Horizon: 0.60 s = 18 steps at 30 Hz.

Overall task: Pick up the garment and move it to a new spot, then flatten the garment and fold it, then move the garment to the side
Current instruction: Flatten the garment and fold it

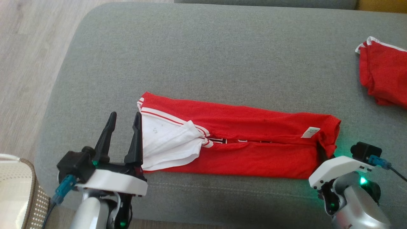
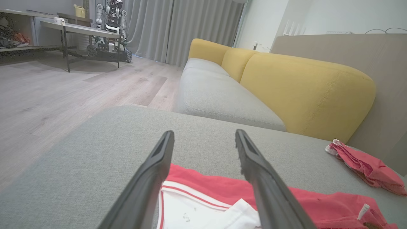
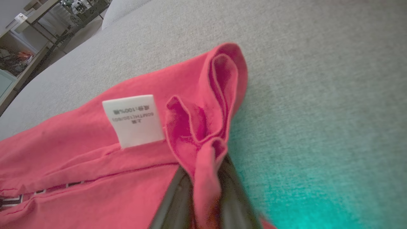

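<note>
The garment (image 1: 248,140) is a red shirt with white trim, folded into a long strip across the grey cushion (image 1: 203,57); its white inner part (image 1: 165,143) shows at the left end. My left gripper (image 1: 124,118) stands open at that left end, one finger beside the white cloth, holding nothing. In the left wrist view its fingers (image 2: 152,171) straddle the strip's corner (image 2: 203,187). My right gripper (image 3: 203,187) is shut on a bunched fold of the garment's right end (image 3: 203,140), beside a white care label (image 3: 135,121); from the head camera a dark finger shows on top of the cloth (image 1: 327,143).
A second red garment (image 1: 384,73) lies crumpled at the cushion's far right. A cream basket (image 1: 16,190) stands at the lower left beside the cushion. Wooden floor (image 1: 28,63) runs along the left. A yellow-backed sofa (image 2: 286,86) continues beyond the cushion.
</note>
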Tool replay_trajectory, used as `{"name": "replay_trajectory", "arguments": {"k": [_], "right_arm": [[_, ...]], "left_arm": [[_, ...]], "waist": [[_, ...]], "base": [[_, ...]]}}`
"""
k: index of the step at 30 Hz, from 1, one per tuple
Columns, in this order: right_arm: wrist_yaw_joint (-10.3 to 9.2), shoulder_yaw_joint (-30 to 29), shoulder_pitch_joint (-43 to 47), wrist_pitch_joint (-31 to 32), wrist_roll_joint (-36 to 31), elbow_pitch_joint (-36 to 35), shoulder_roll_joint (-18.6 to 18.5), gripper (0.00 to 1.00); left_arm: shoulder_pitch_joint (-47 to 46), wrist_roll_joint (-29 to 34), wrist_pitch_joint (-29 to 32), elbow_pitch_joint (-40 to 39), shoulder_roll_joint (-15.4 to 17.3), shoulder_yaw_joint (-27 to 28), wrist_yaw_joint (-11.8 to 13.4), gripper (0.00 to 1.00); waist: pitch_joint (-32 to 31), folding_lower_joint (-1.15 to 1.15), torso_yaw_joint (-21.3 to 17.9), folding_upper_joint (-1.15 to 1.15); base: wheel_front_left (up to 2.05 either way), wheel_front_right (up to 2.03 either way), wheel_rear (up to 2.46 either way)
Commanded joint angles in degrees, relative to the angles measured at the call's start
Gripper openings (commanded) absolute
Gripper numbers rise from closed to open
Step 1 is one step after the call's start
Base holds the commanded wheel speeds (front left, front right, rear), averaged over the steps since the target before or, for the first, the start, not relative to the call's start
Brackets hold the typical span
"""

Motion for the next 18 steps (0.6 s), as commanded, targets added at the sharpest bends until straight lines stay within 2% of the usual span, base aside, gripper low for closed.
{"name": "replay_trajectory", "arguments": {"k": [1, 12, 18], "right_arm": [[-0.01, 1.73, -0.42, -0.35, -0.69, 0.21, 1.01, 0.0], [-0.01, -5.14, -2.84, -2.67, -8.72, -1.96, -1.48, 0.0], [-0.01, -12.89, -4.37, -2.08, -14.55, -2.48, -4.45, 0.0]], "left_arm": [[-2.69, 0.04, -0.7, -1.85, 0.06, 2.04, 0.16, 1.0], [-2.13, 0.12, -0.7, -1.98, 0.06, 2.31, 0.12, 1.0], [-1.64, -0.01, -0.7, -2.16, 0.06, 2.26, 0.13, 1.0]], "waist": [[-0.09, 0.0, -0.01, 0.0], [-0.92, 0.0, -0.22, 0.0], [-1.34, 0.0, -0.22, 0.0]], "base": [[0.0, 0.0, 0.0], [0.0, 0.0, 0.0], [0.0, 0.0, 0.0]]}}
